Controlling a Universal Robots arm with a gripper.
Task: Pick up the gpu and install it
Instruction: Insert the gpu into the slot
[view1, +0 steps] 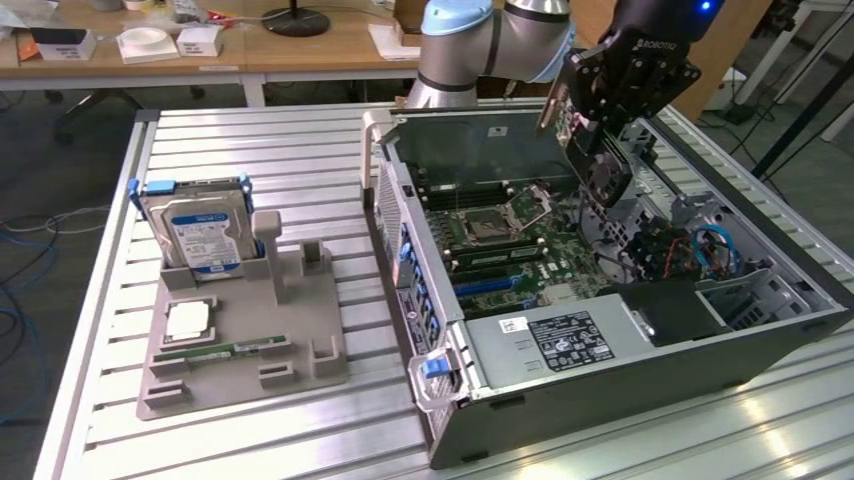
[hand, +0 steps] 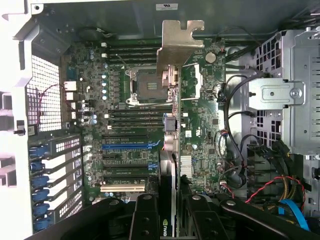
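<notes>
Gripper (view1: 607, 105) is clenched on the gpu (view1: 603, 165), its black fingers (hand: 145, 220) pressing both faces of the card. In the exterior view the gpu hangs tilted from the hand, over the open computer case (view1: 641, 400) near its far wall. In the wrist view the card runs edge-on away from the gripper (hand: 170, 220), with the gpu (hand: 172, 165) ending in its silver bracket (hand: 181, 42) over the motherboard (hand: 200, 115).

The case lies on its side on the slatted metal table (view1: 240, 160). It holds the motherboard (view1: 507, 235), a grey power supply (view1: 567, 340) with a black label, and a bundle of blue and black cables (view1: 707, 245). On the board, a blue slot (hand: 127, 146) and a pale slot (hand: 122, 188) lie beside the card.

Well apart, toward the exterior view's left, a grey holder (view1: 240, 375) carries an upright hard drive (view1: 200, 235), a square processor chip (view1: 187, 320) and a narrow memory stick (view1: 220, 352).

The gpu's fan face is visible in the exterior view, but whether its lower edge touches the board cannot be told.
</notes>
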